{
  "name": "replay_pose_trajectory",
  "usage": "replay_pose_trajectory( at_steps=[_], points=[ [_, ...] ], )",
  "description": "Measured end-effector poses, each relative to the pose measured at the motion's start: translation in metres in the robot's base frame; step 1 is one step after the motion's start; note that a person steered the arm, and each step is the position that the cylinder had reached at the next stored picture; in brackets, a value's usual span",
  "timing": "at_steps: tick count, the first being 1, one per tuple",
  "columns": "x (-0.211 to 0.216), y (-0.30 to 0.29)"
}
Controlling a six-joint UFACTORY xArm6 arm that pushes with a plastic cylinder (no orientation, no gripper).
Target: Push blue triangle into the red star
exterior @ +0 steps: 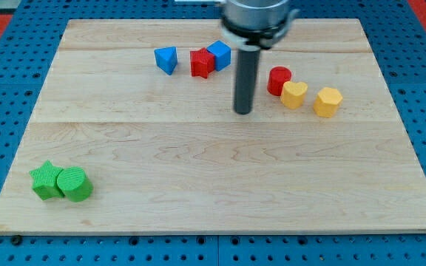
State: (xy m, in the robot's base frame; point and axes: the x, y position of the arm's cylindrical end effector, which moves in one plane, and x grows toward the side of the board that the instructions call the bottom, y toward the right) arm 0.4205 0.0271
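The blue triangle (166,60) lies near the view's top, left of centre. The red star (202,63) sits a short gap to its right, touching a blue cube (219,55) on its right side. My tip (242,111) is on the board below and to the right of the red star, about a hundred pixels right of the blue triangle and lower in the view. It touches no block.
A red cylinder (278,80), a yellow heart (294,94) and a yellow hexagon block (328,101) sit in a row right of my tip. A green star (46,181) and green cylinder (75,184) sit at the bottom left. The wooden board (213,192) ends at a blue pegboard.
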Motion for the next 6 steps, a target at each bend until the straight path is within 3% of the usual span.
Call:
replay_pose_trajectory(
  at_steps=[1,2,4,6],
  points=[
    [-0.015,-0.062],
    [-0.065,-0.099],
    [-0.083,-0.192],
    [-0.133,-0.166]
  ],
)
